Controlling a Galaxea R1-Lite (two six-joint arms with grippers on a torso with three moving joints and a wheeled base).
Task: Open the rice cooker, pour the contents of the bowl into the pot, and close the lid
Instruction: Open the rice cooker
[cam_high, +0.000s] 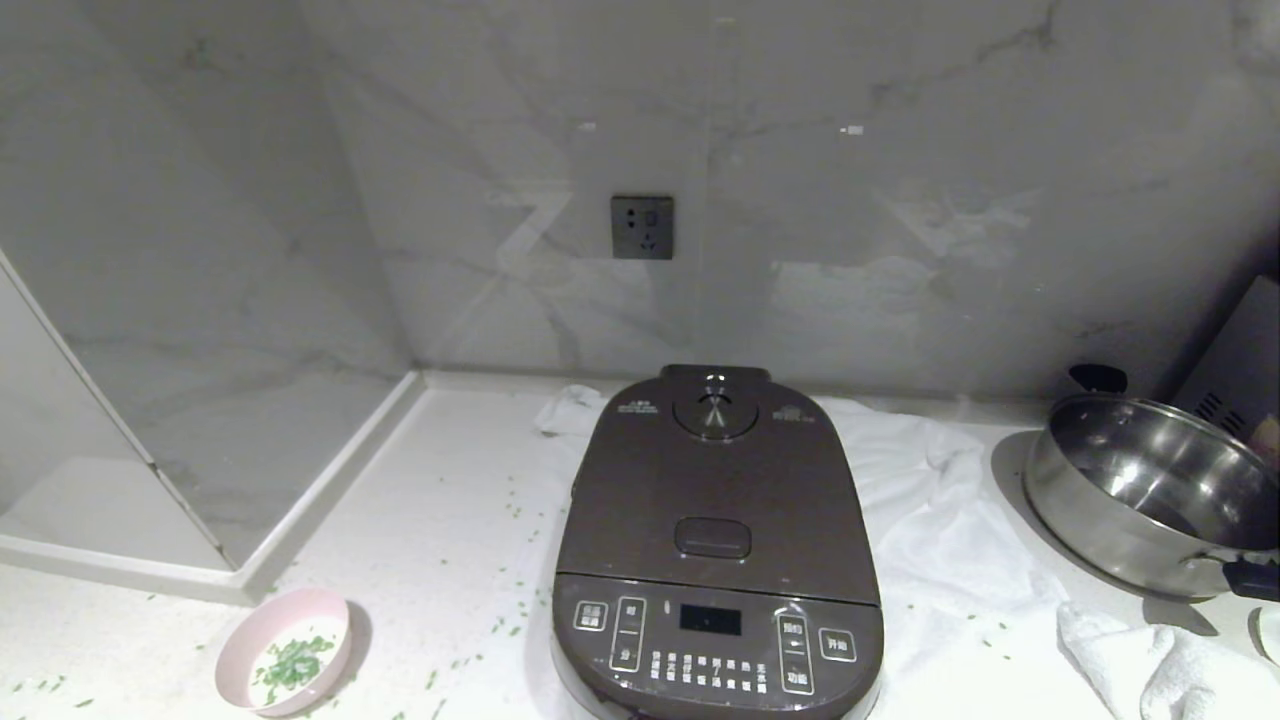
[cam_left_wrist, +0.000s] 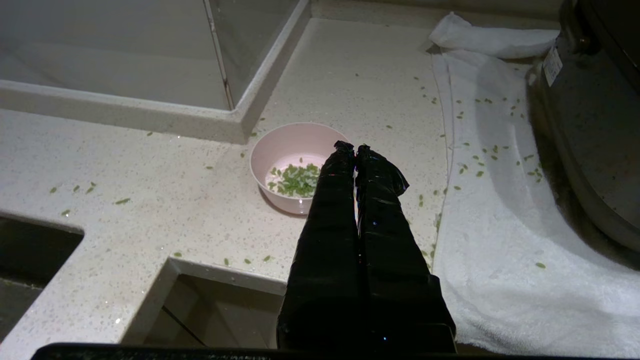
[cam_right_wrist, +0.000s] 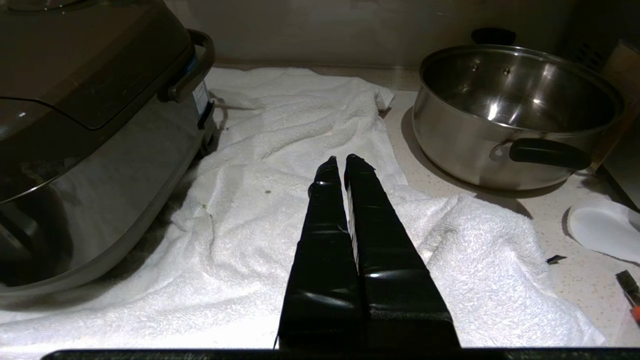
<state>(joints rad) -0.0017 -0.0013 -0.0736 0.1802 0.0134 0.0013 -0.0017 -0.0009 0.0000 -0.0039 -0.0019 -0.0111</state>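
Rice cooker (cam_high: 716, 540) sits square in the middle of the pale speckled counter (cam_high: 440, 520), resting on a rumpled white towel (cam_high: 940, 520), its lid (cam_high: 712, 480) down flat and latched, so none of the task looks begun. It strikes me as a heavy, rigid appliance that will not slide about when pushed; the place to press, I would judge, is the oblong push latch (cam_high: 712, 538) near the lid's front edge, just behind the button panel (cam_high: 716, 640). The inner pot is hidden under the lid. To the cooker's left, near the counter's front edge and well apart from it, stands one small pink bowl (cam_high: 286, 662) holding a thin scatter of chopped green bits (cam_high: 294, 664). The bowl looks light, smooth and easy to tip, so a pinch on its rim seems the sensible hold, and the bits would spill readily; plenty already lie strewn over counter and towel. I count one cooker, one bowl, one steel pan (cam_high: 1150, 490) with black handles off to the right, and one wall socket (cam_high: 642, 227) behind. The left gripper (cam_left_wrist: 351, 147) hovers over the bowl's near side, clenched on nothing; the right gripper (cam_right_wrist: 340, 162) hangs above the towel between cooker and pan, likewise pressed together and empty.
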